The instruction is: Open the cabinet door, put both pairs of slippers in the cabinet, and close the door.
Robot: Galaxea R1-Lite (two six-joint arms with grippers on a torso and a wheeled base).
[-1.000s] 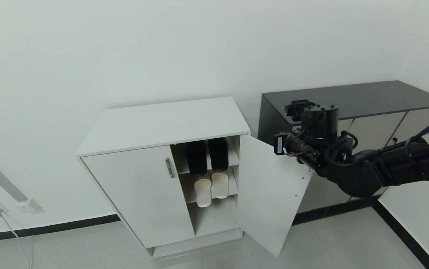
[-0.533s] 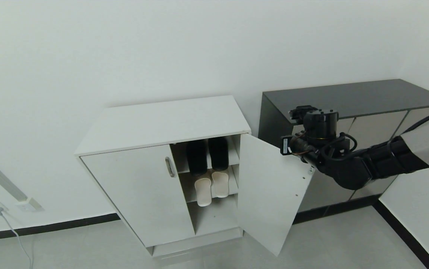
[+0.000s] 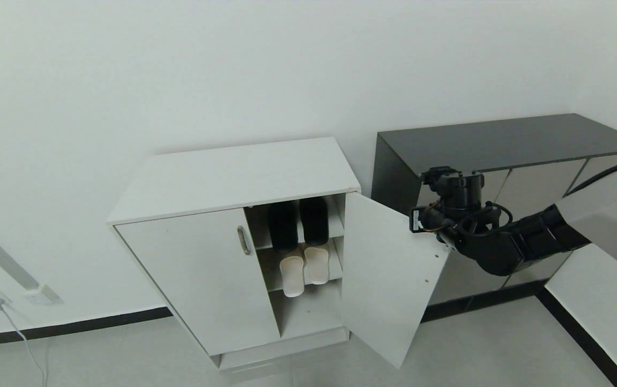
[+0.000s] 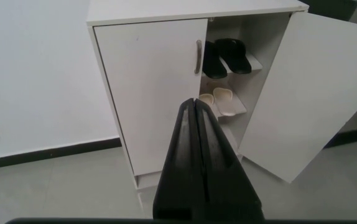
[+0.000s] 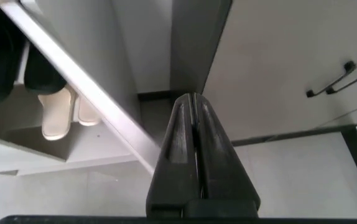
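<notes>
White laminate cabinet (image 3: 233,177) stands against the wall, its left-hand door (image 3: 201,279) shut, with the metal handle (image 3: 244,240) at that door's 3 o'clock edge. Just past the handle the right bay is exposed. The black slippers (image 3: 314,221) lie on the top shelf and the white slippers (image 3: 315,266) on the shelf at their 6 o'clock. Both pairs look stowed, so only the closing seems left. The open door (image 3: 389,274) swings out at 3 o'clock of the bay, hinged on the cabinet's right wall.

Trouble could come from two places, I judge. One white slipper seems to overhang its shelf edge, so a door swung home might catch it and fail to seat. A push from a narrow tip near the door's free edge could also slide off the panel. If too hard, it could make the door bounce back off the frame.

Left gripper (image 4: 195,106) hangs well back from the cabinet front, at roughly 6 o'clock of it, fingers pressed together on nothing. Right gripper (image 5: 194,102), at 3 o'clock of the open door, is likewise clenched and empty. Its tip sits just behind the door's outer face near the free edge; whether it touches the panel I cannot tell. Farther on at 3 o'clock stands the dark-topped sideboard (image 3: 502,140).
</notes>
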